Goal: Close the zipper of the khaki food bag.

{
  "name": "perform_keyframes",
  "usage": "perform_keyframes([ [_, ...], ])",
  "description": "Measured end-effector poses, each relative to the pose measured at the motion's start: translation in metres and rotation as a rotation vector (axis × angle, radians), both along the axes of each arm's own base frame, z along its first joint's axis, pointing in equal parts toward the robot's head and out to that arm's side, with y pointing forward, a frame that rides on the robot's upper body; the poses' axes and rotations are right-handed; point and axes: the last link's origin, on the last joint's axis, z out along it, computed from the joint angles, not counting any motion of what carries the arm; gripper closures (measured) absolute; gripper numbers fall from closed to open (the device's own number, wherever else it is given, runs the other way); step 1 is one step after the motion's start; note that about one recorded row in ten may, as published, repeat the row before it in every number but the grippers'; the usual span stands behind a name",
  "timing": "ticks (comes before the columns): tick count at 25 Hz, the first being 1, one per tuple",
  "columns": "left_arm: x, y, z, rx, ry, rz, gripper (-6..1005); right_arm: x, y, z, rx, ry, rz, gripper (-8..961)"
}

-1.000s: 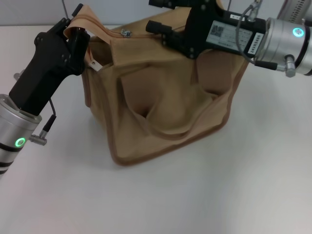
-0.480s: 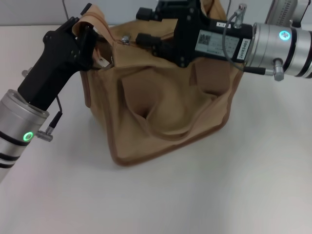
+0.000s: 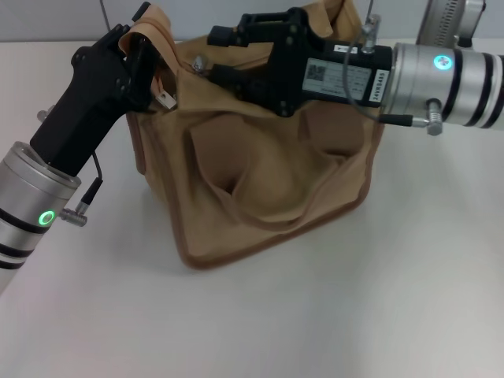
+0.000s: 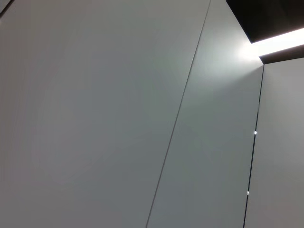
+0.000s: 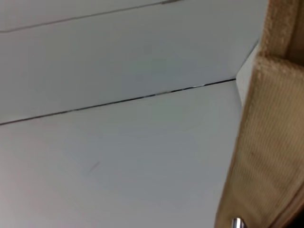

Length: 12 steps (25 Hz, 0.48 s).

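The khaki food bag [image 3: 268,181] stands mid-table in the head view, its front panel sagging. My left gripper [image 3: 135,49] is at the bag's top left corner, shut on the raised end flap there. The zipper's silver pull [image 3: 200,62] shows on the top panel near that corner. My right gripper [image 3: 214,55] reaches in from the right over the bag's top, open, with one fingertip [image 3: 219,34] beyond the pull and the other in front of it. A tan strap of the bag [image 5: 266,142] fills one edge of the right wrist view. The left wrist view shows wall panels and a bright light strip.
A small white tag [image 3: 165,98] hangs inside the bag's open left end. White table [image 3: 315,315] lies in front of and beside the bag. The right arm's silver forearm [image 3: 449,75] is to the right of the bag.
My right gripper has slid left along the bag's top until its fingers flank the zipper pull. The left gripper shifted slightly up and right with the flap, then held still.
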Motion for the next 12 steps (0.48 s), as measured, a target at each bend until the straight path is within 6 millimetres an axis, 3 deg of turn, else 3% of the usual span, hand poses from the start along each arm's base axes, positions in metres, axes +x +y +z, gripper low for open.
perform_keyframes([
  [12, 0.0004, -0.0005, -0.0003, -0.002, -0.004, -0.001, 958, -0.0095, 0.006, -0.0029, 0.037, -0.022, 0.038, 539],
])
